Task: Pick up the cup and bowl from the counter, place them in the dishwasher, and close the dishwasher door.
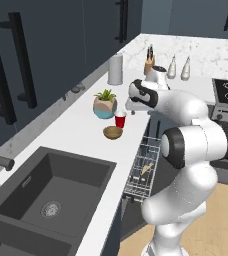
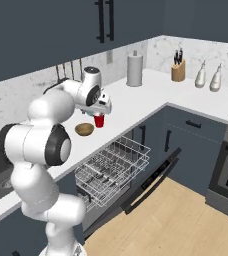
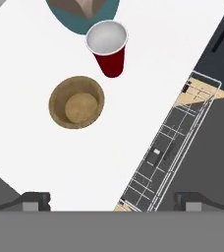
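The white jointed arm rises from the lower right of the left base frame, folds at a dark-ringed elbow and reaches left, so that its wrist hangs over the long white marble-look counter (image 1: 81,127) at frame centre. In the right base frame the same arm climbs from the lower left and bends right, the hand pointing down above the worktop. The two-finger gripper (image 3: 111,199) stands spread wide, its dark finger tips (image 3: 35,199) far apart at the bottom corners of the hand frame, with nothing between them and nothing touched.

Below the hand, the small plain red cup (image 3: 107,47) stands upright near the top centre of the hand frame, its pale inside showing (it sits just beside the tan-and-teal plant pot (image 3: 83,12) at the top edge). The shallow round brown wooden bowl (image 3: 76,102) lies left of centre, near the cup but apart from it.

In the left base frame, cup (image 1: 120,119) and bowl (image 1: 113,132) sit mid-frame by the counter's front edge, the potted plant (image 1: 105,104) just behind them. The dishwasher (image 2: 113,172) gapes at the centre of the right base frame, its grey wire rack (image 2: 111,167) pulled out and its dark slate-blue door (image 2: 153,180) dropped low towards the wood floor. A dark sink (image 1: 51,192) fills the lower left of the left base frame.
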